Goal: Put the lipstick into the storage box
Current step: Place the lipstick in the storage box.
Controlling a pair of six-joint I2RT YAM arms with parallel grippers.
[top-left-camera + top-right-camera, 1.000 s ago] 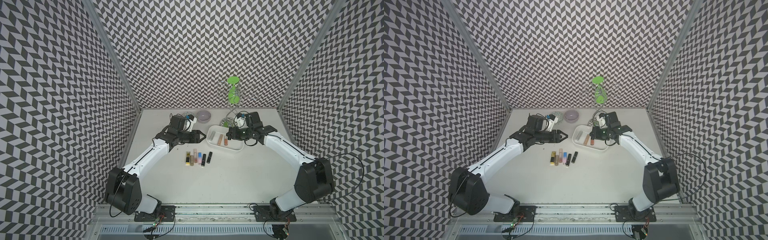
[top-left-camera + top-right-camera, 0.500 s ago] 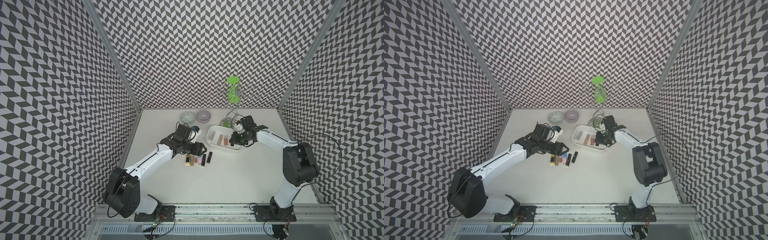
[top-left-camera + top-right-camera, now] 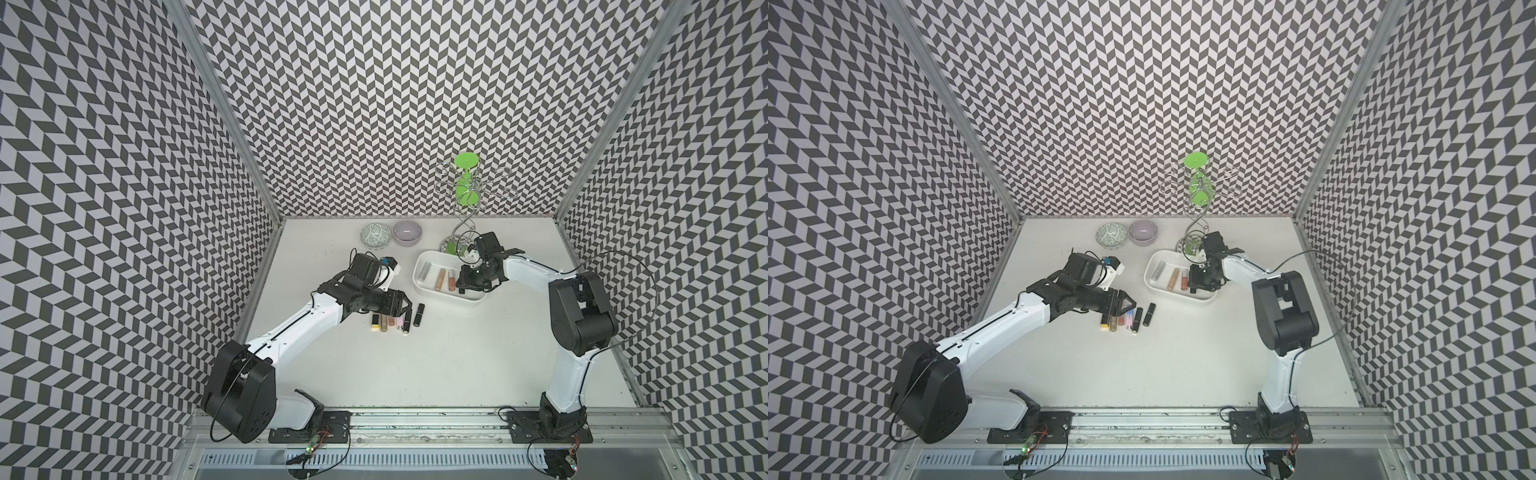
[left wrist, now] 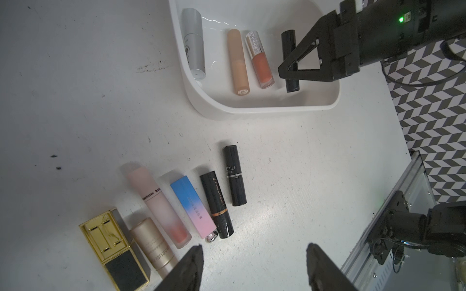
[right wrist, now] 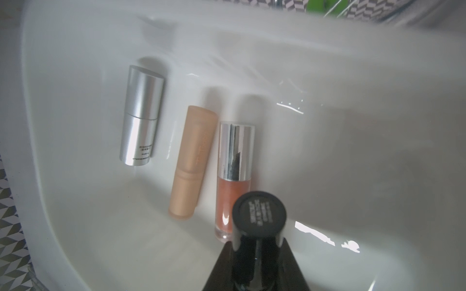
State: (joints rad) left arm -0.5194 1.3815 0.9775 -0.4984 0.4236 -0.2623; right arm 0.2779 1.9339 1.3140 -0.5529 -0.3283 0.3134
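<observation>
Over the end of the white storage box (image 3: pixel 417 272) nearest the right arm, the right gripper (image 4: pixel 290 74) is clamping a black lipstick (image 4: pixel 287 40) between its narrowed jaws. It is carrying the tube lengthwise, inside the box walls and low over the floor. Whether the tube is touching the floor cannot be told. In the right wrist view the lipstick's round end cap is sticking out past the fingers (image 5: pixel 219 267). Beside it, three others are lying side by side on the box floor: a silver tube (image 4: pixel 193 42), a beige tube (image 4: pixel 238 63) and a coral gloss (image 4: pixel 259 60) with a mirrored cap. On the table (image 3: pixel 457 374), close in front of the box, a row of six lipsticks (image 4: pixel 193 209) is lying, running from a gold case (image 4: pixel 113 249) to a black stick (image 4: pixel 234 176). The left gripper (image 4: pixel 254 252) is hovering over that row with its jaws standing wide and nothing between them. By the back wall, a green-patterned bowl (image 3: pixel 376 235) and a lilac bowl (image 3: pixel 408 231) are sitting side by side, and a wire stand (image 3: pixel 467 183) with green parts is rising behind the box.
</observation>
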